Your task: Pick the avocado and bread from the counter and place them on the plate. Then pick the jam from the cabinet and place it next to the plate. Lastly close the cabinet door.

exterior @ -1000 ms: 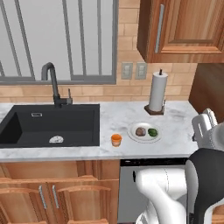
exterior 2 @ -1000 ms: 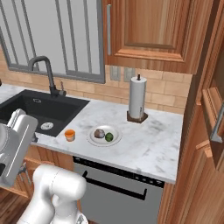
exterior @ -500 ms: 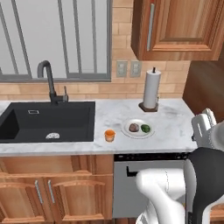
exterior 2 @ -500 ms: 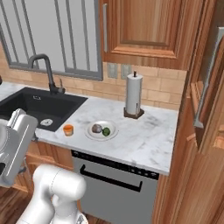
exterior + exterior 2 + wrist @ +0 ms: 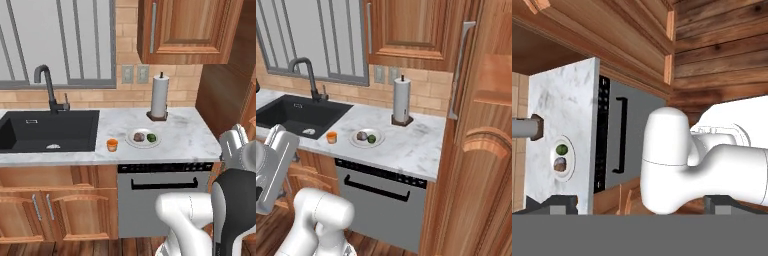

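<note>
Plate [image 5: 143,143] holds one avocado [image 5: 151,137] (one bread [image 5: 138,136]).

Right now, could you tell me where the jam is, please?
The jam stands on the counter, just left of the plate and right of the sink, near the front edge, in both base views.

Worktop [image 5: 185,135]: bare marble right of the plate [image 5: 143,138], open to approach from above and from the front.
Paper-towel roll [image 5: 160,97]: stands upright just behind the plate, blocking a rear approach.
Jam [image 5: 112,145]: sits just left of the plate, narrowing that side.
Wall cupboard [image 5: 187,27]: hangs above the roll, limiting overhead room.
Cabinet [image 5: 481,150]: open door projects forward at the worktop's right end.
</note>
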Motion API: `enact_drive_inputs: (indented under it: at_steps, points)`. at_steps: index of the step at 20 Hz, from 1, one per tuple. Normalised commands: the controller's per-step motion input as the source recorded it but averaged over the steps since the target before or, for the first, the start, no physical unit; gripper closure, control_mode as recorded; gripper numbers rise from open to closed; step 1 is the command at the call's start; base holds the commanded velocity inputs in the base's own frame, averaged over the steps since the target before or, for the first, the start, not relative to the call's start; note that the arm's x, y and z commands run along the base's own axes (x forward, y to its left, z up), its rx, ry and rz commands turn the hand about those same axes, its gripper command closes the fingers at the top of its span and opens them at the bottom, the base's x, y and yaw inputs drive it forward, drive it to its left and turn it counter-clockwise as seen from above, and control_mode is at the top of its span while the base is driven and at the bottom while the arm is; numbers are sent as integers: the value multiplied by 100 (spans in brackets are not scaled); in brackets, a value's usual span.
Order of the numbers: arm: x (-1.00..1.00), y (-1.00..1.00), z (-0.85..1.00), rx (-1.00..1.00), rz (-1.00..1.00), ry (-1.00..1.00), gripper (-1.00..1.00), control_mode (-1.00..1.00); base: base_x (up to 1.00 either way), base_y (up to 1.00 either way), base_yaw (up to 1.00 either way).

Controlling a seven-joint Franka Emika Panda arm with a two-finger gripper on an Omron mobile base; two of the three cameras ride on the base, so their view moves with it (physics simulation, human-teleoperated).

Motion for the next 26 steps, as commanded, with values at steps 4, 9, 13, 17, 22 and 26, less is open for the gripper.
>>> enact_drive_inputs:
  at_steps: [4,9,13,17,22,26]
  points:
    - [0,0,0,0,0,0,-100,100,-41,-30,0]
    - [0,0,0,0,0,0,-100,100,-41,-36,0]
    - [0,0,0,0,0,0,-100,100,-39,-40,0]
    - [0,0,0,0,0,0,-100,100,-33,-44,0]
    - [0,0,0,0,0,0,-100,100,-33,-51,0]
    - [0,0,0,0,0,0,-100,100,-31,-51,0]
